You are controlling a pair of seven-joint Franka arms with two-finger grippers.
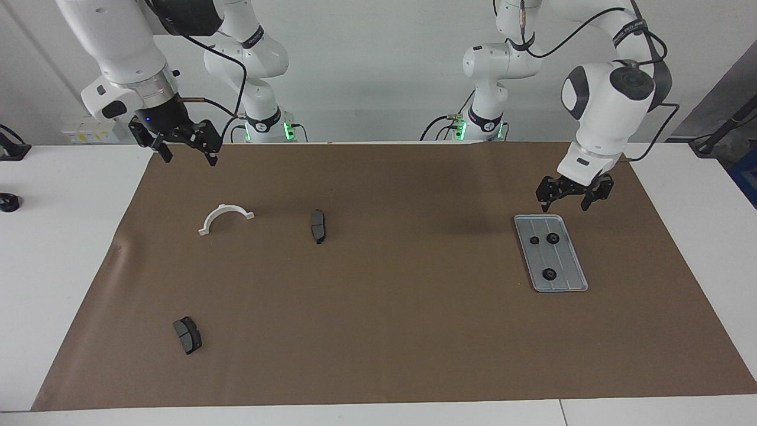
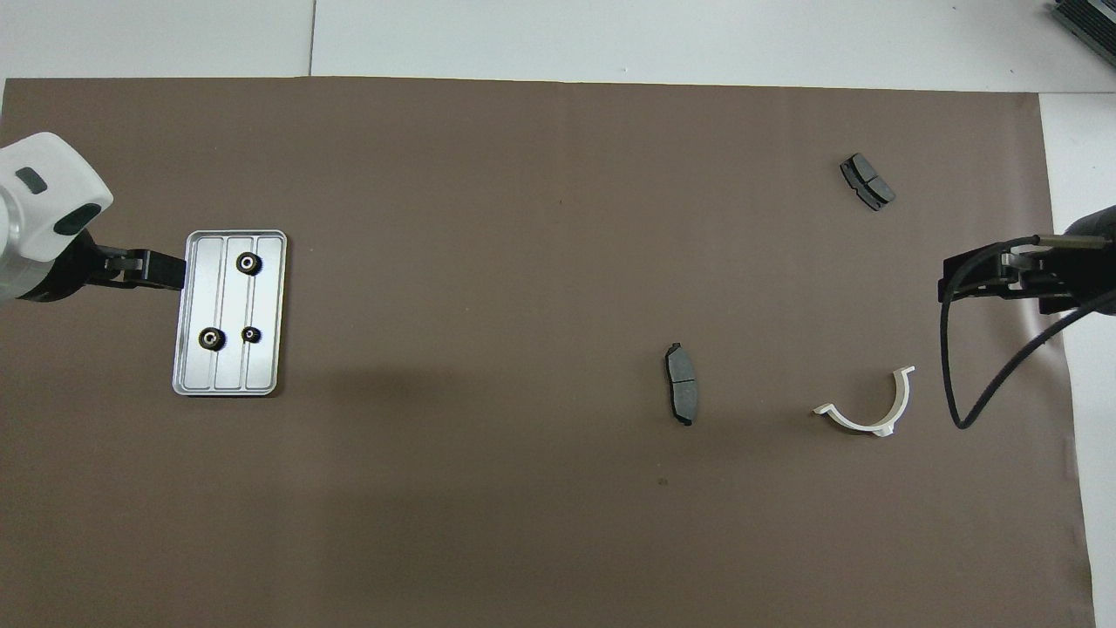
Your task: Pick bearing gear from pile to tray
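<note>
Three gears [image 1: 549, 274] sit in tray [image 1: 576, 283]; left tool [image 1: 572, 199] hangs at its 12 o'clock, open, empty. Right tool [image 1: 185, 145] open, empty, waiting. Risk: mistaking brake pads [image 1: 318, 226] for gears.

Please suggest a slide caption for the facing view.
Three gears in tray; left gripper open above it.

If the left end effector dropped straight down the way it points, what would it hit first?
Probably the bare brown mat just robot-side of the tray, though depth is uncertain. The left end effector is open and empty.
</note>
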